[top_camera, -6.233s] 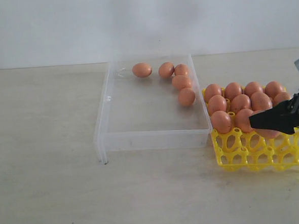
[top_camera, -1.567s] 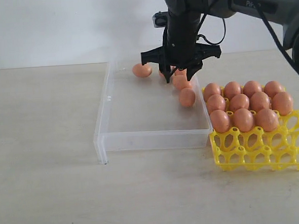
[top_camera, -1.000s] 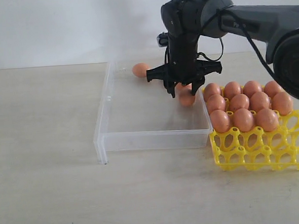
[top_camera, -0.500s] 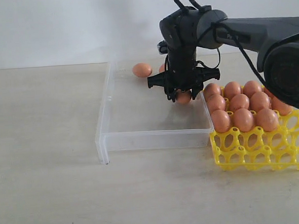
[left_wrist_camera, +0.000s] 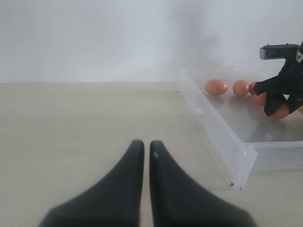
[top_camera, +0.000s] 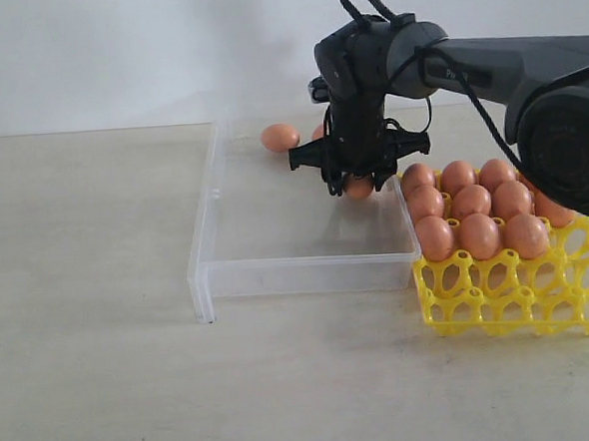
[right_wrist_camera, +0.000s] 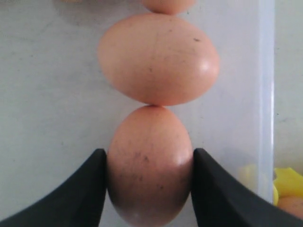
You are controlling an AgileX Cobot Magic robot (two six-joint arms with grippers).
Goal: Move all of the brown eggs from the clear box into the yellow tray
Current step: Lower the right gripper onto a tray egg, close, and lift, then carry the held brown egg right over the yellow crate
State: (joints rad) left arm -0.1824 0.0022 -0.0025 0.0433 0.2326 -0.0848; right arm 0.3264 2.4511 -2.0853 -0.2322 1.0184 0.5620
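**Desk:** Where is your right gripper [top_camera: 357, 185]?

**Operator:** I see it down inside the clear box [top_camera: 303, 275], close to the wall that faces the yellow tray [top_camera: 500, 303]. It is clamped on 1 brown egg [right_wrist_camera: 149, 165]. On the wrist camera both fingers [right_wrist_camera: 85, 189] press against its sides.

**Desk:** Is that egg off the floor of the box?

**Operator:** I cannot tell. Its tip touches a second egg [right_wrist_camera: 158, 59] just beyond it.

**Desk:** What about the other eggs?

**Operator:** 1 loose egg [top_camera: 279, 136] lies alone near the far wall of the box. Another shows only partly behind the arm. The tray stands just beside the box, on my right. Its cells nearest the box are full, and the nearest filled row holds 3. The front cells are bare.

**Desk:** And the left gripper [left_wrist_camera: 147, 149]?

**Operator:** It is over the table [top_camera: 89, 293], well apart from the box. Its jaws are closed to a thin slit with nothing between them.
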